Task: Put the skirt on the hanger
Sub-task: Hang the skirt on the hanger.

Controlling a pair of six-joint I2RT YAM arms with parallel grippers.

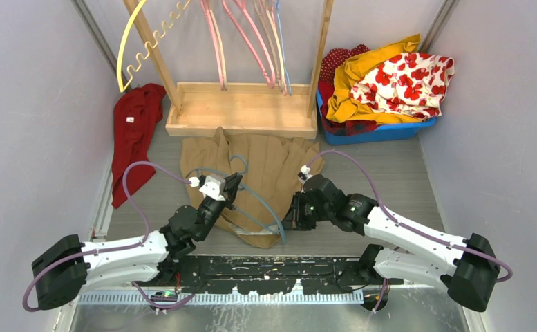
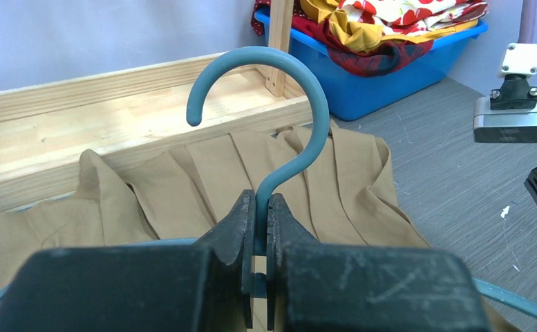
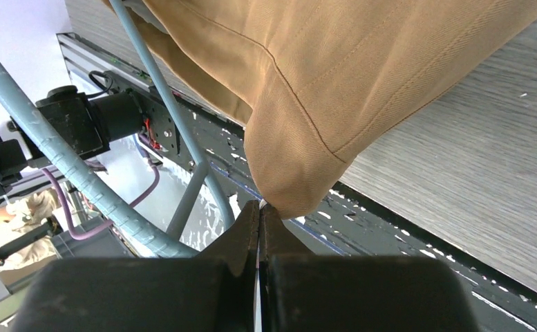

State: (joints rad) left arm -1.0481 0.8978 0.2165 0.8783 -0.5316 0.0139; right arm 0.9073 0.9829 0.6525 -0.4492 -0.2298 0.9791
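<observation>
Left gripper (image 2: 255, 211) jaws were clamped on the hanger (image 2: 320, 111) neck. Right gripper (image 3: 260, 214) jaws pinched the skirt (image 3: 348, 76) hem corner, beside the hanger's bar at lower centre.

i see the skirt (image 1: 269, 166) flat on the table (image 1: 403, 200) mid-frame, just in front of the rack base (image 1: 241, 111). the hanger (image 2: 318, 90) is held up over the skirt's middle, hook toward the rack, its neck between the left gripper (image 2: 255, 202) fingers. the right gripper (image 3: 260, 209) is at the skirt's near edge, right of the hanger, pinching a corner. the bin (image 1: 379, 133) is right of the rack base, with piled clothes (image 1: 390, 83) in it. a loose garment (image 1: 135, 128) lies left of the rack.
</observation>
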